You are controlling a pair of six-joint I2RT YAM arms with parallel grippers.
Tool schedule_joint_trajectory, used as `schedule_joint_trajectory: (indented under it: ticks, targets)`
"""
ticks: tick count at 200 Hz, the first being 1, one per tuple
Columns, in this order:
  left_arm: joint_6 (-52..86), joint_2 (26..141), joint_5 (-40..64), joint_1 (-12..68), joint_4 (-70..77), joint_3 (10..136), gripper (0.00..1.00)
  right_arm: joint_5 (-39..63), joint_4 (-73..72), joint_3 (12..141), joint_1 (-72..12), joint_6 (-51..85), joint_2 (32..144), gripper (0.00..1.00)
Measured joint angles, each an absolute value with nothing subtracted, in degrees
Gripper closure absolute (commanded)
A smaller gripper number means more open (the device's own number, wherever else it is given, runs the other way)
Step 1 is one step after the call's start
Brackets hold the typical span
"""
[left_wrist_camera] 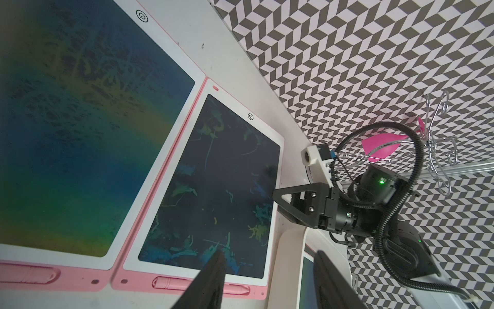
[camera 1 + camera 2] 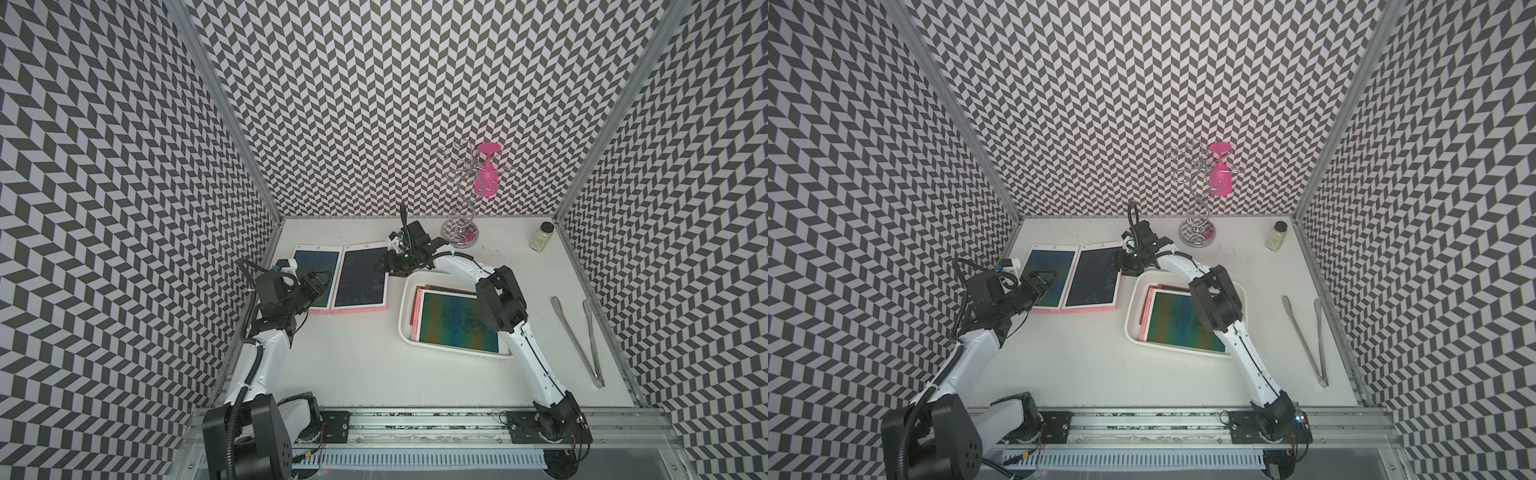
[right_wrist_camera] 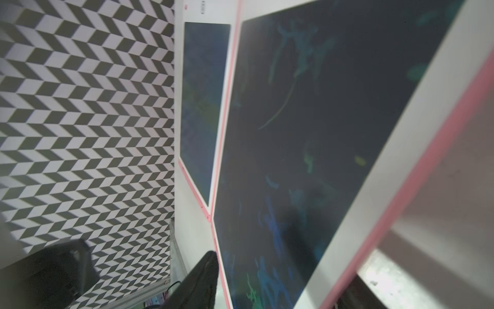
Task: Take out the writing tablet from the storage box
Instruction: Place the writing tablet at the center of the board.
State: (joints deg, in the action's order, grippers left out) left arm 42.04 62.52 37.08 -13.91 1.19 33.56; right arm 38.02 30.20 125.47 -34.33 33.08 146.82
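The white storage box (image 2: 405,311) (image 2: 1131,316) sits right of centre, and a rainbow-screen writing tablet (image 2: 457,320) (image 2: 1179,320) lies in it on top of others. Two pink-edged tablets lie side by side on the table to its left: a dark one (image 2: 361,278) (image 1: 219,182) (image 3: 320,120), its right edge still raised, and a blue-green one (image 2: 313,266) (image 1: 80,93). My right gripper (image 2: 388,266) (image 3: 283,267) is open at the dark tablet's far right corner, one finger on each side of it. My left gripper (image 2: 322,282) (image 1: 270,254) hovers open and empty over the blue-green tablet.
Metal tongs (image 2: 577,332) lie near the right wall. A small jar (image 2: 542,237) stands at the back right. A wire stand (image 2: 459,232) with a pink glass (image 2: 486,174) hanging on it is at the back, just behind my right gripper. Patterned walls enclose three sides.
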Motion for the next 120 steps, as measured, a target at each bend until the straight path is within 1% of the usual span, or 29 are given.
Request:
schedule_joint_trajectory:
  ticks: [53, 68, 85, 120]
  targets:
    - [42.00, 62.15, 37.39, -13.91, 1.17, 33.54, 0.46, 37.47, 28.16, 124.62, -33.95, 35.40, 147.50, 0.34]
    - [41.93, 62.15, 37.50, -13.91, 1.17, 33.54, 0.46, 37.45, 27.79, 124.57, -33.98, 35.83, 147.50, 0.31]
    - [41.82, 62.15, 37.69, -13.91, 1.17, 33.54, 0.46, 37.21, 27.68, 124.70, -34.00, 36.18, 147.50, 0.30]
    - [41.58, 62.15, 37.85, -13.91, 1.15, 33.54, 0.45, 34.79, 27.94, 125.08, -34.06, 36.16, 147.35, 0.29]
